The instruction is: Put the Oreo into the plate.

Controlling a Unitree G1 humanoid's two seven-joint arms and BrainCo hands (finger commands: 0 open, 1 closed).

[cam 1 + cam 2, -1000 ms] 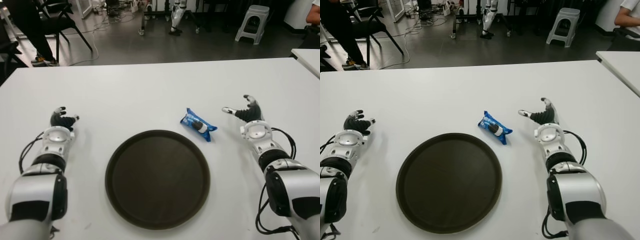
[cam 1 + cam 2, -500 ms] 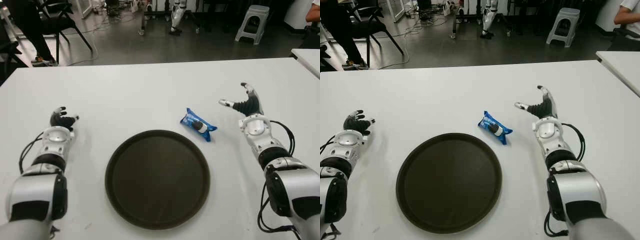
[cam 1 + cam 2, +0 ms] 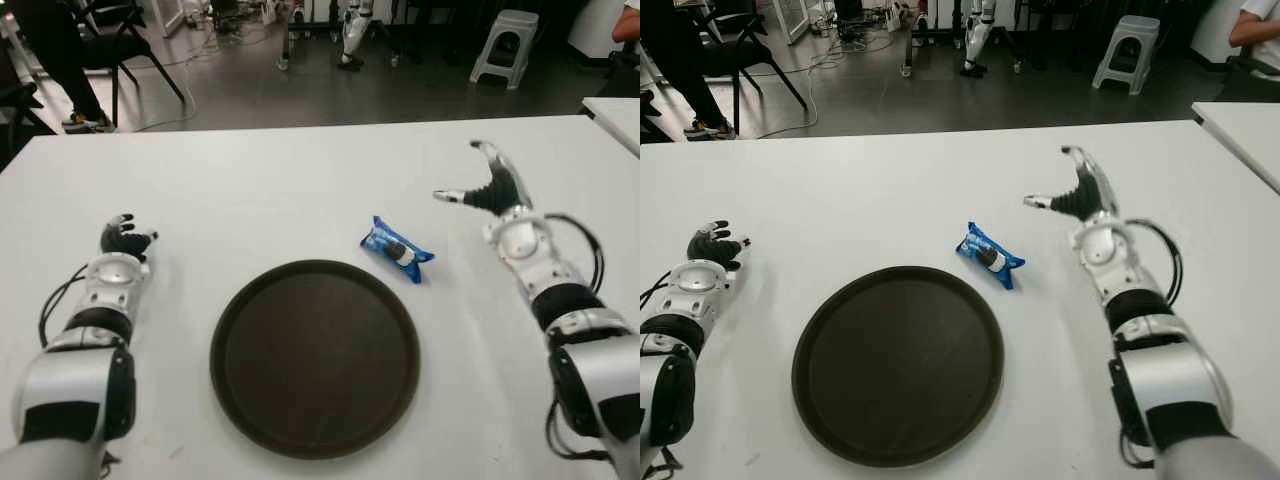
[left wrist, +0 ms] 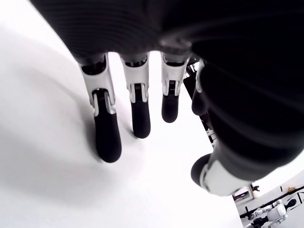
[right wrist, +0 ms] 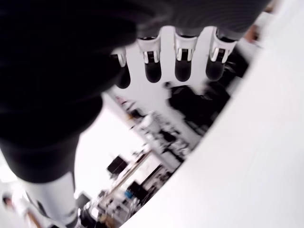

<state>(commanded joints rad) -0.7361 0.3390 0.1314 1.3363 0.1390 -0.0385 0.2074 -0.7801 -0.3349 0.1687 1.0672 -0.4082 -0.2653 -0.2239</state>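
Right robot hand (image 3: 492,187) (fingers spread, empty) raised right of Oreo (image 3: 397,249) beside plate (image 3: 240,310).

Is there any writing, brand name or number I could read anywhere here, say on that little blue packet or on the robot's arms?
Blue Oreo packet: there is print on the wrapper, but it is too small to read.
Dark round plate: no text.
Left hand and right hand: no readable label or number.
White table: no writing.
So nothing here can be read.
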